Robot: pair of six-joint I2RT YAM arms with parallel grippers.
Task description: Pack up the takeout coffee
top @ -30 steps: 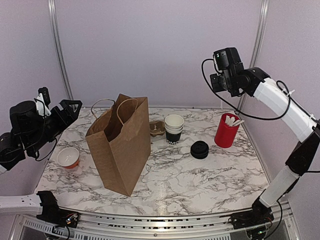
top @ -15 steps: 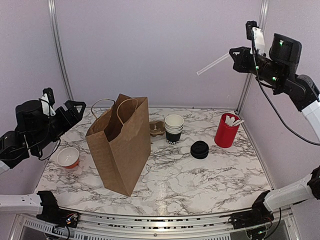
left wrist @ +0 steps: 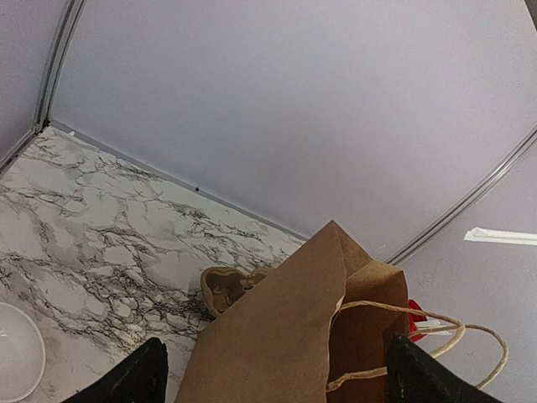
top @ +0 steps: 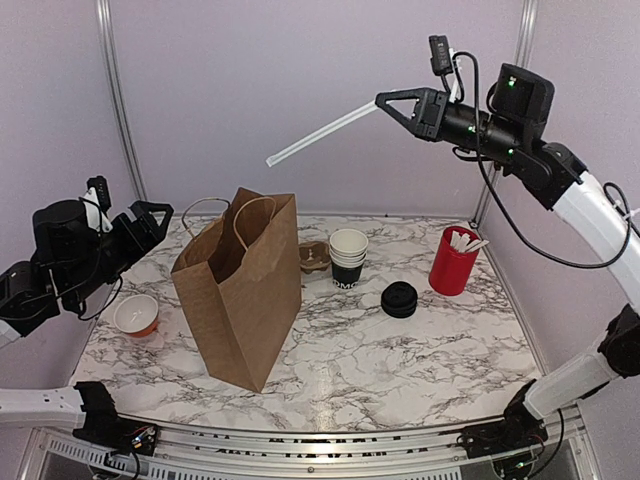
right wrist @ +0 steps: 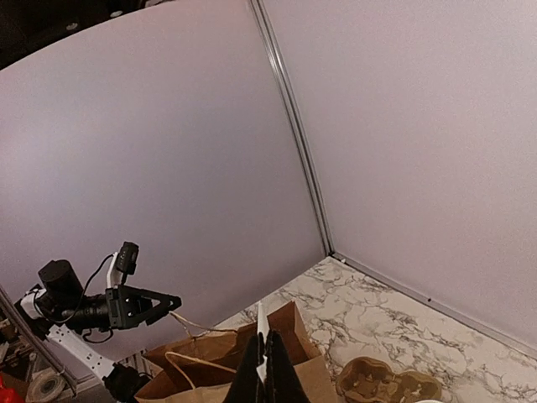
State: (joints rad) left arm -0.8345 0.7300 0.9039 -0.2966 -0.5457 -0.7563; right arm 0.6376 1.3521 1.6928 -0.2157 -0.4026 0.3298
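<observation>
On the marble table (top: pixel 400 370) I count one brown paper bag (top: pixel 240 300), which stands upright with its mouth open and has two string handles. There is also one cardboard carrier (top: pixel 314 257), one stack of takeout coffee cups (top: pixel 348 258), one low pile of black lids (top: pixel 399 299), one red cup (top: pixel 452 265) and one small cup (top: pixel 135 315). The small cup is white inside and orange-red outside, and it stands alone to the left of the bag. The takeout coffee cups are nested one in another, so I see a few white rims at the top but cannot count them exactly. The stack stands behind the right side of the bag, just beside the carrier, and there is no lid on it. The lowest cup is black and carries white letters that look like "OMO"; the rest of the word is turned away. I can read no other writing. The red cup holds several white stirrers (top: pixel 464 240), too small to count. The left gripper (top: pixel 148 222) hangs above the left edge of the table with its fingers spread wide and nothing between them. The right gripper (top: pixel 382 99) is raised high over the back of the table. Its fingers are pressed together and pinch the end of one long white stick (top: pixel 322 132), which points down and to the left, toward the bag.
</observation>
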